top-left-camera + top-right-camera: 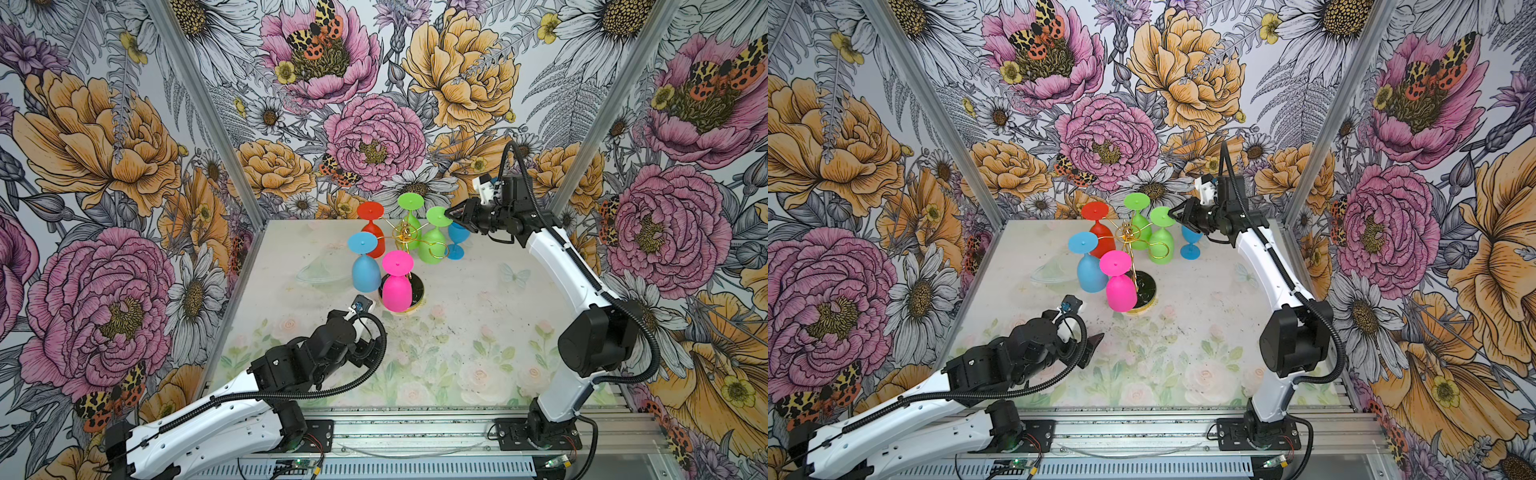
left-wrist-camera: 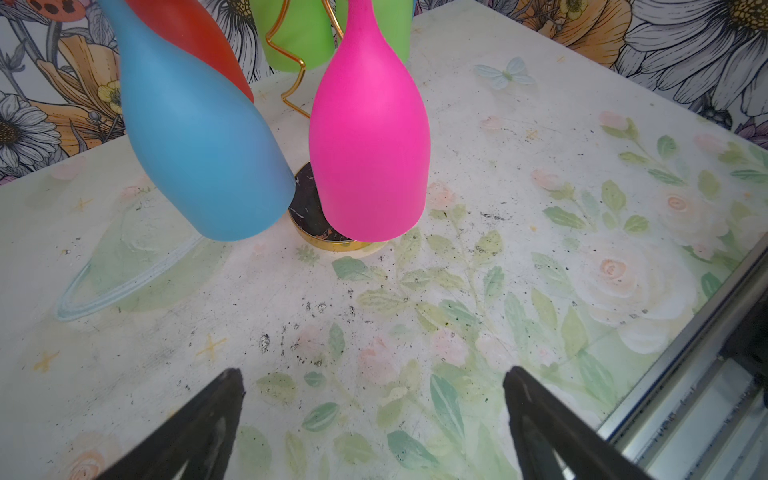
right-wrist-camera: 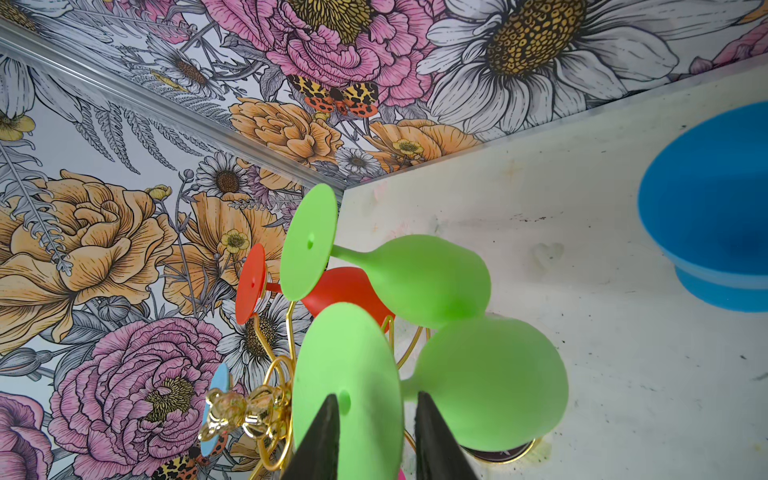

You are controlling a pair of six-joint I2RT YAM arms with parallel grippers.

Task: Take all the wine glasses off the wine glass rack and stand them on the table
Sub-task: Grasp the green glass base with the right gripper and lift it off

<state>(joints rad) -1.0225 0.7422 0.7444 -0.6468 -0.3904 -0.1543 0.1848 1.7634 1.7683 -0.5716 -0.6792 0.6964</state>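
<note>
The wine glass rack [image 1: 405, 237], gold wire on a round black base [image 2: 312, 208], stands mid-table with several coloured glasses hanging upside down. On its right side hangs a green wine glass [image 1: 433, 246]. My right gripper [image 1: 449, 214] straddles the rim of that glass's round foot [image 3: 353, 365], one finger over the foot's flat face and the other on the stem side. The jaws are narrow, with a gap still showing [image 3: 376, 399]. My left gripper [image 2: 374, 382] stands wide open and empty over the table, in front of the pink glass [image 2: 370, 137] and the blue glass [image 2: 203, 145].
A red glass [image 1: 371, 232] and a second green glass [image 1: 411, 208] hang at the rack's back. A blue glass [image 1: 457, 243] stands upright on the table just under my right gripper. The back wall is close behind the rack. A metal rail [image 1: 415, 428] runs along the front.
</note>
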